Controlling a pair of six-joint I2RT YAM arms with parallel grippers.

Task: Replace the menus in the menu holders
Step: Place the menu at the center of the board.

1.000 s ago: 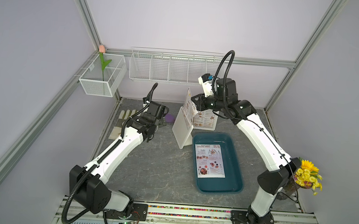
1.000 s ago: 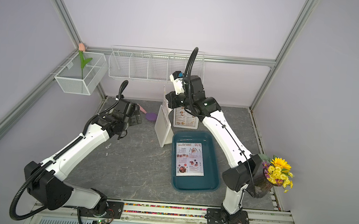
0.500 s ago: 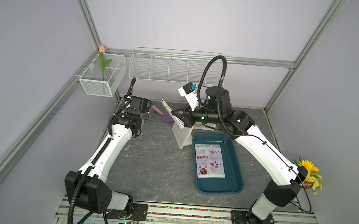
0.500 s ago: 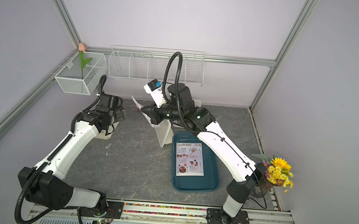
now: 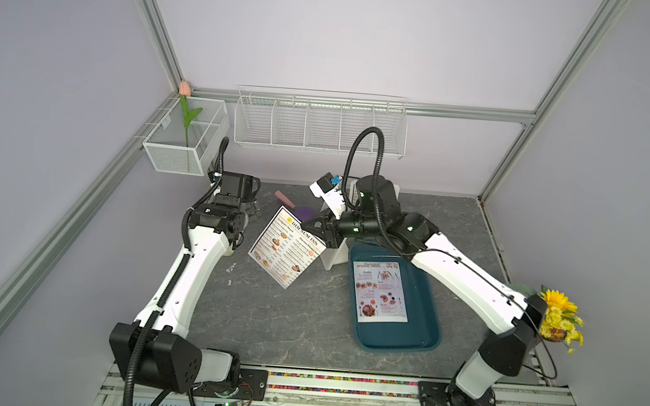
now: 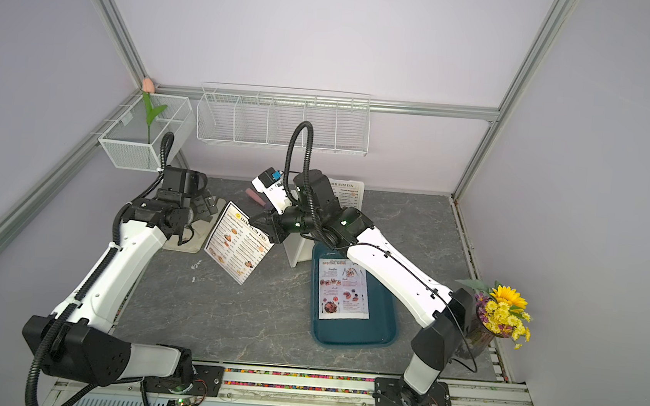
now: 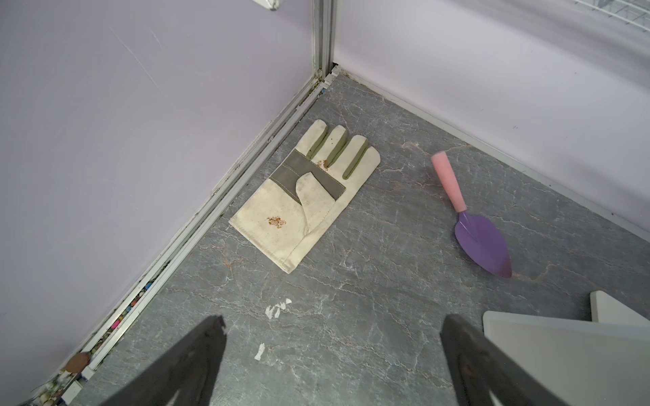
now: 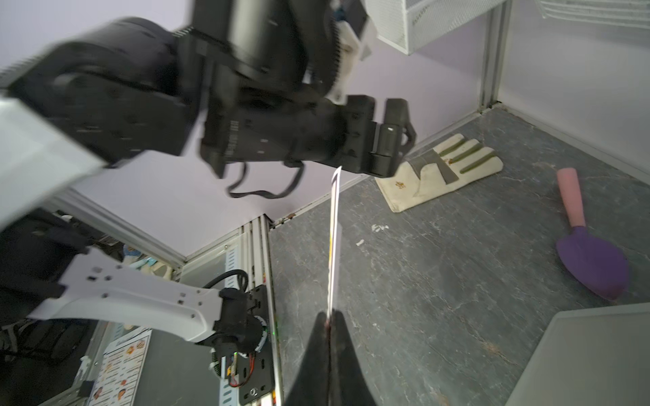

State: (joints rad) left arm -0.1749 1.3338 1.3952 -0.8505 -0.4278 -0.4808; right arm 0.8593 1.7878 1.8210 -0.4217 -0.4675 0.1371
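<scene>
Right gripper (image 5: 319,229) pinches the white paper "DIM SUM INN" menu (image 5: 285,248) by one edge, sheet poking out past the jaws. I'd lower it flat before releasing. Left gripper (image 7: 334,318) is spread wide, empty.

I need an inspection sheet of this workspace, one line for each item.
Surface: grey tabletop, few white scraps.
Job's things: DIM SUM INN menu held in the air; special menu lying in teal tray; white holder beside the tray; second DIM SUM INN menu standing at the back wall.
Clutter: glove, purple trowel near back corner.
Grippers: left gripper open, empty; right gripper shut on the DIM SUM INN menu.
Cables: black hose looping above each arm, nothing seen caught.
Surroundings: wire rack, mesh basket with tulip, flowers.
</scene>
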